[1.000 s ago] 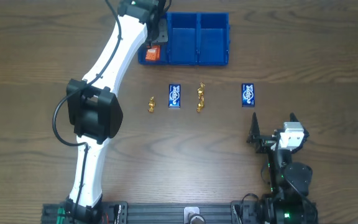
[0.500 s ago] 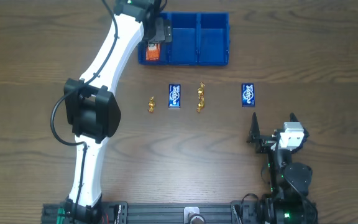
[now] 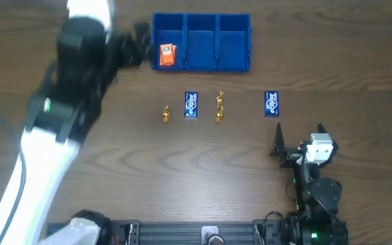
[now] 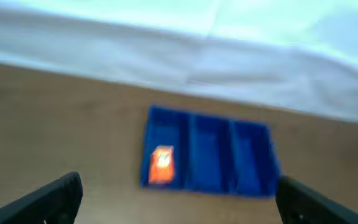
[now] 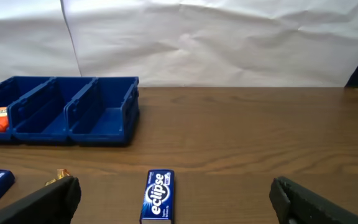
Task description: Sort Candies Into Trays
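In tray [image 3: 201,68] (left bin [image 3: 167,33]), orange candies [image 3: 167,55]

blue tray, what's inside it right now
Two orange candies lie in the blue tray, in the compartment at the top view's left end. The middle and right-end compartments show bare floor. From above nothing covers the tray, so no part of its inside is hidden.

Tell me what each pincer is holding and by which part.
Nothing. The left pincer is open and empty; the orange candies lie loose in the tray. The right pincer is open and empty too.
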You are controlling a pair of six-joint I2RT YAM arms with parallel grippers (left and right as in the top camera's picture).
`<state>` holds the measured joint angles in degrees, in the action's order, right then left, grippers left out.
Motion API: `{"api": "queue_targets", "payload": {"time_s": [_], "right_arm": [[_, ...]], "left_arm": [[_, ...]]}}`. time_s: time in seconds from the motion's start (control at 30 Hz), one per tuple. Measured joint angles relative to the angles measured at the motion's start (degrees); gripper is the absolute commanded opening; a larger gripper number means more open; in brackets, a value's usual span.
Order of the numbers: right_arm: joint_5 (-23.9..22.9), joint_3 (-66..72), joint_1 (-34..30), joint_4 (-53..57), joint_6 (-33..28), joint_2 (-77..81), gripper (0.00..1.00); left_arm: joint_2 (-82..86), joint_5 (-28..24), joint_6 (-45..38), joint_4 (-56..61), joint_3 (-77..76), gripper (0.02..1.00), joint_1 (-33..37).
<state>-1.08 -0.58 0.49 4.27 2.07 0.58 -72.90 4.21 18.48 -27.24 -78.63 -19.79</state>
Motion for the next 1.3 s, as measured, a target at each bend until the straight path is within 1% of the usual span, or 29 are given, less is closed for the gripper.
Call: {"api": "queue_targets", "payload": {"time_s": [0.1,0.23,0.3,0.4,0.53,0.83,0.97,1.17,1.3], "right_arm": [[0.00,0.00,0.00,0.04,0.00,-0.02,0.998],[-0.02,0.00,0.00,-0.02,-0.02,0.00,0.998],[-0.02,0.00,0.00,0.02,0.00,0.00,0.998],[-0.02,0.00,0.00,0.04,-0.02,0.00,0.998],[-0.04,0.00,0.00,0.02,-0.02,0.00,0.998],[-0.02,0.00,0.00,0.02,-0.02,0.00,0.998],[-0.02,0.00,0.00,0.02,-0.02,0.00,0.998],[-0.02,0.00,0.00,0.02,-0.02,0.00,0.998],[-0.02,0.00,0.00,0.02,-0.02,0.00,0.998]], "left_arm": [[10.71,0.13,-2.95,3.32,13.79,0.996,1.60],[26.51,-1.77,-7.69,6.99,28.13,0.982,9.68],[34.97,-2.45,-10.45,8.04,33.68,0.985,12.37],[43.04,-3.45,-13.57,10.34,40.06,0.991,13.88],[51.84,-6.47,-16.74,15.80,51.21,0.993,16.57],[67.71,-13.86,-18.75,29.59,72.13,0.998,19.34],[71.54,-15.76,-18.75,33.03,77.44,0.998,19.50],[72.17,-17.35,-18.75,28.70,78.29,0.998,19.65],[72.22,-17.25,-18.75,26.58,77.50,0.998,19.65]]}}
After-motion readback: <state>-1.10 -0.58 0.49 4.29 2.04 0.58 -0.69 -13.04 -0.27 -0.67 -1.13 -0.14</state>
